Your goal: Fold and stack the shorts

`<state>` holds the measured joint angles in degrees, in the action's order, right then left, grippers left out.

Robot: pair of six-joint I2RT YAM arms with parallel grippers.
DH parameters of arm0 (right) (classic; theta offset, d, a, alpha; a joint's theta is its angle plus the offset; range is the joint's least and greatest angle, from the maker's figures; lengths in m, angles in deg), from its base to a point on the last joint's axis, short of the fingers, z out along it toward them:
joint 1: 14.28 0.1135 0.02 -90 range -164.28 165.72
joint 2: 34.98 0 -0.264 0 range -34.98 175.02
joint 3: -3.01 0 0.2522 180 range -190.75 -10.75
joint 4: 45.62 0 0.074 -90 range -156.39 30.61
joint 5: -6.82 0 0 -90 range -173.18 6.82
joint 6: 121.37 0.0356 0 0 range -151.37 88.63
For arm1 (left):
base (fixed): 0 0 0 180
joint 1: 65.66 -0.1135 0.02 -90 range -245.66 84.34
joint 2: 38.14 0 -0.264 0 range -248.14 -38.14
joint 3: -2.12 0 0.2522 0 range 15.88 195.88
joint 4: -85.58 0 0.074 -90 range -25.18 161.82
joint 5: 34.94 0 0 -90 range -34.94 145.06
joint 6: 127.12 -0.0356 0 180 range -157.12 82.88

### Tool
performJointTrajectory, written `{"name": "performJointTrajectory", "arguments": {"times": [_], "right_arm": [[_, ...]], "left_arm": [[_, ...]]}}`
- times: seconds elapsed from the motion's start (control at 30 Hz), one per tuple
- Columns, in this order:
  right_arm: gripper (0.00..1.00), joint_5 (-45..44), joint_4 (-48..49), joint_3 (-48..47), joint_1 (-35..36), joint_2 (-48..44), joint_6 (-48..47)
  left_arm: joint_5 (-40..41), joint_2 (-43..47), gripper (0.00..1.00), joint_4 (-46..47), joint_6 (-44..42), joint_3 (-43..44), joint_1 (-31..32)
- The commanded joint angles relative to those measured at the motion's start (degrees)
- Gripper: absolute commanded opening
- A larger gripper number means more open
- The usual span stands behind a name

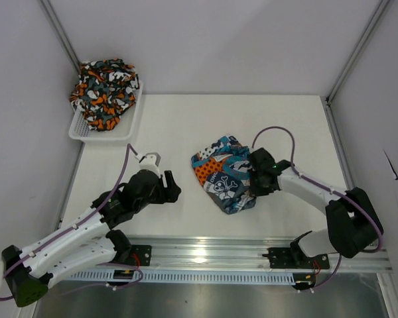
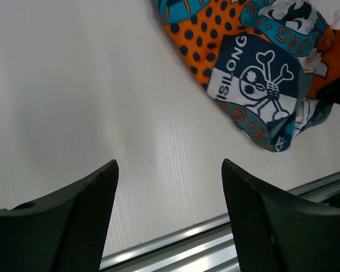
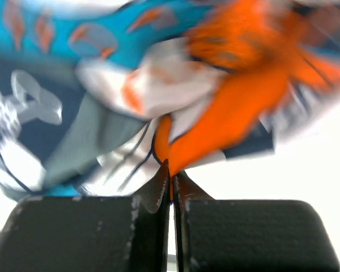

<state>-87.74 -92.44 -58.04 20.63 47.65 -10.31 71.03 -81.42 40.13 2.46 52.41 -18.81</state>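
The teal, orange and white skull-print shorts (image 1: 222, 174) lie crumpled at the table's middle. My right gripper (image 1: 257, 177) is at their right edge, shut on an orange fold of the cloth (image 3: 215, 136), which fills the blurred right wrist view. To the left of these shorts my left gripper (image 1: 170, 188) stands open over bare table with nothing between its fingers (image 2: 85, 204); the skull panel (image 2: 255, 79) shows at the upper right of its view. The camouflage shorts (image 1: 105, 86) sit bunched in the basket at the back left.
A white mesh basket (image 1: 86, 129) stands at the table's back left corner against the wall. A metal rail (image 1: 205, 252) runs along the near edge by both arm bases. White walls close in the table on three sides.
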Motion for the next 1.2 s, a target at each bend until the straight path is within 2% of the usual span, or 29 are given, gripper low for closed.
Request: {"name": "performJointTrajectory", "arguments": {"times": [0.0, 0.13, 0.3, 0.43, 0.5, 0.6, 0.63, 0.67, 0.7, 0.73, 0.93, 1.0, 1.03, 1.07, 1.13, 1.17], "right_arm": [[0.00, -2.72, -4.01, -1.57, -7.39, -3.27, 2.66], [0.00, -5.38, -7.20, -6.67, -16.87, 3.74, 2.76], [0.02, -2.32, -1.84, -11.33, -23.04, 10.96, 1.71], [0.04, -3.43, -1.56, -19.75, -25.16, 19.57, -0.14], [0.09, -4.84, -3.41, -25.88, -25.16, 24.58, -0.93], [0.16, -6.43, -4.12, -30.04, -25.25, 28.63, -1.90], [0.22, -6.69, -4.21, -32.06, -25.25, 29.16, -2.16], [0.42, -8.00, -4.47, -32.86, -25.25, 29.60, -2.08], [0.58, -8.88, -5.17, -33.91, -25.25, 29.95, -1.64], [0.65, -9.50, -4.91, -34.01, -25.16, 29.61, -1.55], [0.68, -7.66, -1.58, -30.94, -27.09, 21.88, -0.67], [0.69, -5.04, -0.17, -29.71, -27.09, 19.16, -1.46], [0.80, -3.98, 1.05, -29.44, -27.27, 18.54, -1.81], [0.81, -2.58, 1.76, -28.74, -27.44, 17.92, -2.07], [0.99, 1.03, 3.52, -28.30, -27.97, 16.87, -2.16], [0.99, 2.61, 4.31, -28.04, -28.23, 16.51, -2.34]], "left_arm": [[0.12, -1.27, 0.76, 2.41, 0.59, 0.56, -0.36], [-0.32, -2.15, 0.75, 3.46, 0.68, 0.47, -0.36], [-0.94, -3.20, 0.76, 4.70, 0.94, -0.15, -0.36], [-0.68, -3.56, 0.76, 4.61, 0.68, -0.06, -0.36], [-0.24, -3.56, 0.76, 4.17, 0.33, -0.06, -0.36], [1.08, -3.38, 0.76, 3.65, 0.24, 0.29, -0.36], [1.43, -3.30, 0.76, 3.64, 0.16, 0.12, -0.36], [1.70, -3.21, 0.76, 3.73, 0.07, -0.06, -0.36], [2.22, -3.21, 0.76, 3.91, -0.02, -0.15, -0.36], [2.40, -3.47, 0.77, 4.17, -0.02, -0.15, -0.36], [1.71, -11.00, 0.77, 5.75, -1.34, 2.22, -1.58], [0.39, -13.74, 0.77, 7.67, -2.21, 3.71, -4.03], [-2.23, -15.06, 0.78, 8.82, -2.48, 3.98, -4.92], [-4.00, -17.94, 0.78, 10.92, -3.09, 5.64, -6.67], [-6.12, -21.30, 0.80, 12.34, -3.54, 7.31, -7.39], [-5.34, -23.14, 0.98, 12.52, -3.71, 9.76, -7.39]]}}
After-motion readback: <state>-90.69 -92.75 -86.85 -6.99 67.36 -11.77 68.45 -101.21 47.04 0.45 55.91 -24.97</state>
